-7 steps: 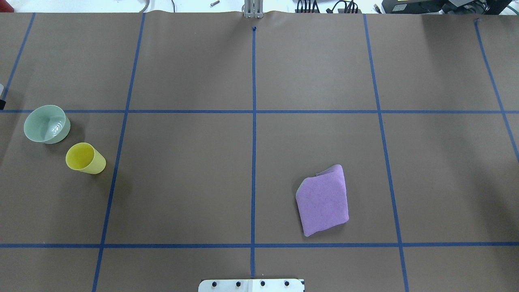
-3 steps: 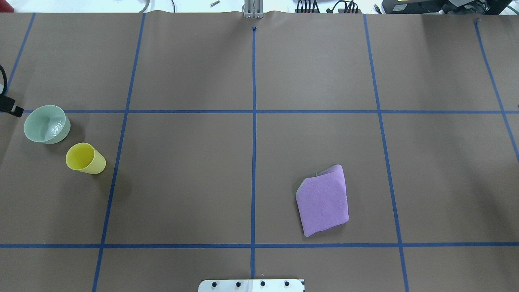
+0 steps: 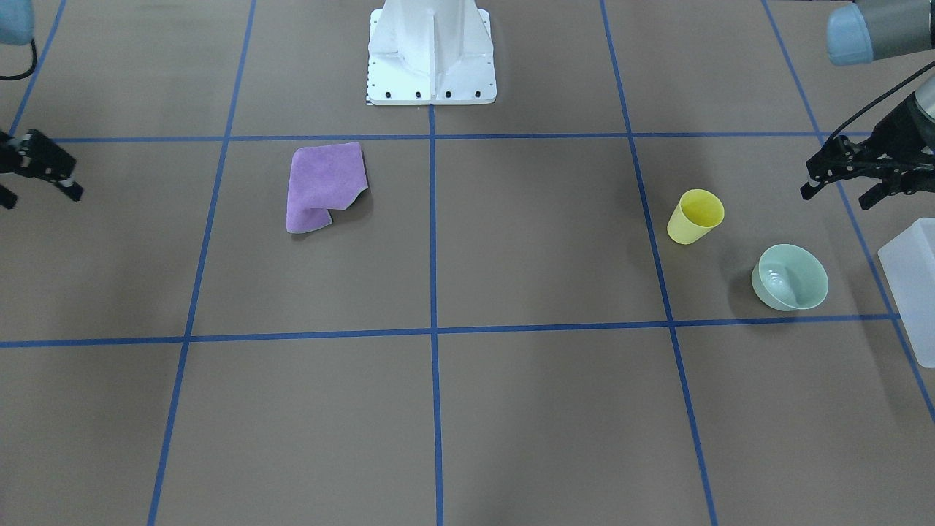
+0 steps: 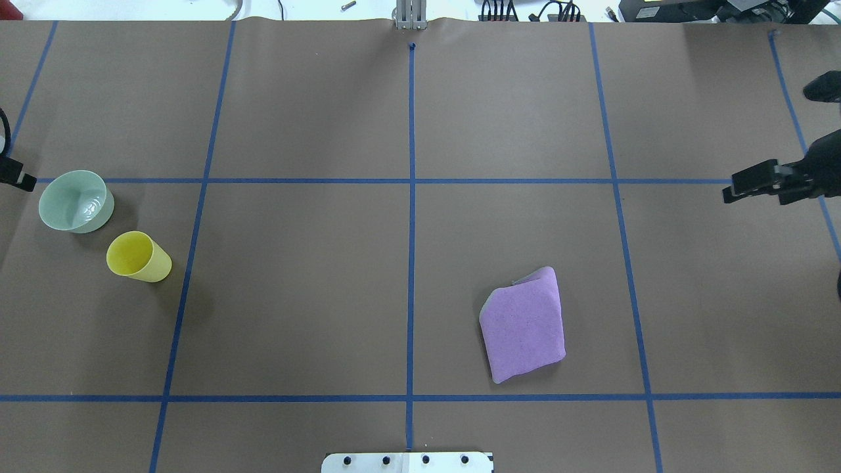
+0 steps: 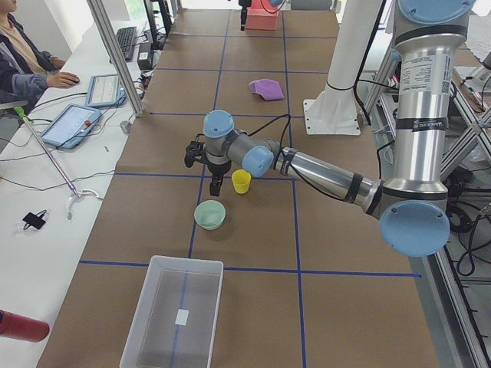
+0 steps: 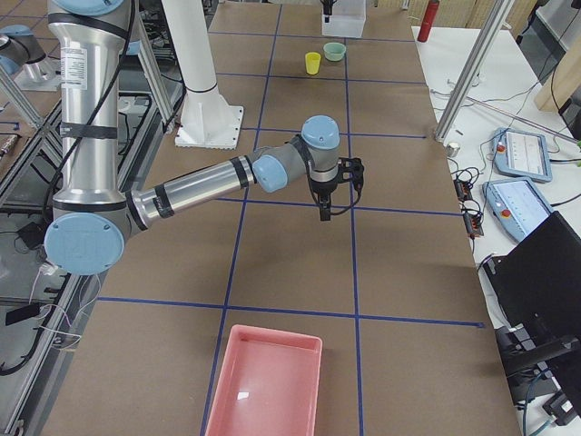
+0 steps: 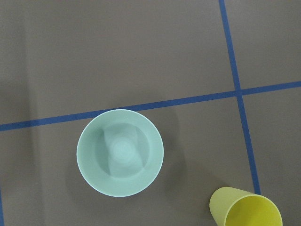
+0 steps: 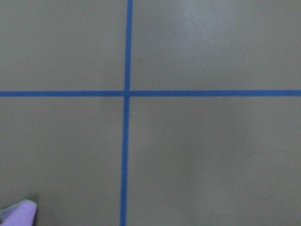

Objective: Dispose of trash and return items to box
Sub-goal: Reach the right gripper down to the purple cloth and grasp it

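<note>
Bowl point(image 4: 75, 200) sits upright, mouth up, at the robot's left end of the desk point(image 4: 295, 295), touching nothing. The yellow cup point(image 4: 138, 256) stands just beside it, also upright, with a clear gap between them. The side view shows the frosted box point(image 5: 161, 337) further out at that same end with nothing inside that I can see, so no item is put away yet.

Left gripper point(image 3: 836, 196) hangs above the desk with its fingers point(image 3: 806, 193) spread wide and holding nothing. It is off to the robot side of the bowl, nearer the cup's line than the box. Its wrist camera looks straight down on the bowl point(image 7: 120, 152), which lies a little left of and below frame centre. My read: the arm is hovering nearly still near the bowl, wide enough to take one wall of the rim.

Purple cloth point(image 4: 523, 323) lies folded in the right half of the desk. Right gripper point(image 3: 38, 196) is well apart from it, out toward the desk's right end, fingers wide and holding nothing. Only a corner of the cloth shows in its wrist view. A pink bin point(image 6: 272, 336) waits at that end, probably for trash.

Layout suggests one arm per side.
</note>
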`<state>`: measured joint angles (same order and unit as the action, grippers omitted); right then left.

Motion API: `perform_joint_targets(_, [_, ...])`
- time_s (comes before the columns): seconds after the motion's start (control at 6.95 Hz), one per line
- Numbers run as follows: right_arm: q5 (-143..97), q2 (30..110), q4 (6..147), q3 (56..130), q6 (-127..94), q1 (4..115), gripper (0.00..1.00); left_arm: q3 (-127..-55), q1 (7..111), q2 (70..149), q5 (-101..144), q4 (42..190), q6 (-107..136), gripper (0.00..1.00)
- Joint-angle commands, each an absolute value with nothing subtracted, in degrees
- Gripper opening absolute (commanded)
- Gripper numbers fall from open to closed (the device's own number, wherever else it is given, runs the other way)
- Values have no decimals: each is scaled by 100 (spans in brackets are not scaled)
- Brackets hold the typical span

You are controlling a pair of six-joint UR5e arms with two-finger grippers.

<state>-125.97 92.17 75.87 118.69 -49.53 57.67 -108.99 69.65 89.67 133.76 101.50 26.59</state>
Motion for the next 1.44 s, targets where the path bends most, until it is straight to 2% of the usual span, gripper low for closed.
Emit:
perform_joint_targets(0.0, [-11641, 8957, 7497, 12243, -6490, 4208, 99, -10889, 6996, 8956, 13386, 10143, 2654, 98])
perform_joint_targets(0.14, [-11002, 8739, 7488, 12182, -6913, 3375, 97, -11212, 7031, 8652, 13351, 10177, 2646, 98])
perform_joint_targets(0.43, [-10828, 8245, 7471, 11666, -7257, 2868, 95, -11496, 7040, 8508, 13219, 10169, 2654, 98])
perform_joint_targets(1.01, [-10819, 7438, 7462, 10805, -7436, 2725, 92, -11575, 7040, 8403, 13025, 10169, 2654, 98])
perform_joint_targets(1.15, [-10828, 7427, 7462, 10802, -7444, 2733, 50, -11619, 7040, 8359, 13017, 10169, 2654, 98])
perform_joint_targets(1.29, [-10863, 7453, 7462, 10802, -7331, 2742, 0, -11610, 7040, 8350, 13017, 10169, 2646, 98])
